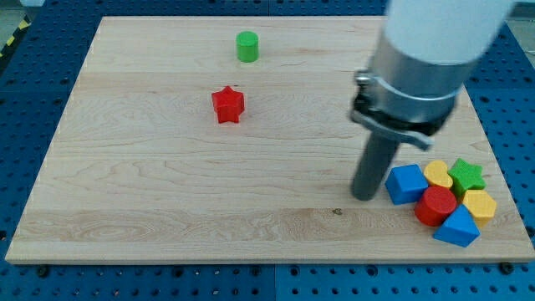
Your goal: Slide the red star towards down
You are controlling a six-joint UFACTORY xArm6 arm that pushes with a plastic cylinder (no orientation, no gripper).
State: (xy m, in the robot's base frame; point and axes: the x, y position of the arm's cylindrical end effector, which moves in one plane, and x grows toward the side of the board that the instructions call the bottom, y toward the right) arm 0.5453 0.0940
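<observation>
A: Only the one camera view to go on. Where's my tip (364,197) sitting?

B: Low on the view's right, resting on the wooden surface (167,192), just beside the blue block (405,183) at the edge of a tight cluster: a yellow block (437,173), a green star (467,175), a red cylinder (435,206), a second yellow block (480,204) and a second blue block (457,227)

A: And the red star (227,104)?

B: Well apart from the tip, up in the view's upper left half, standing alone. A green cylinder (247,46) sits above it, near the top edge, not touching it

A: State of the end effector?

B: It's a plain rod, no jaws to be apart or together, and it's clamped on nothing

A: So what could go wrong?

B: I'd judge three things. Swinging away carelessly could clip the blue block and scatter the cluster. To push the star down the view, the tip has to come in above it, in the gap below the green cylinder; a wide approach could knock that cylinder. And a star has points: an off-centre contact would likely spin it or send it sideways rather than straight down

A: Crossing directly?

B: Likely strikes the star from the right and shoves it leftward
</observation>
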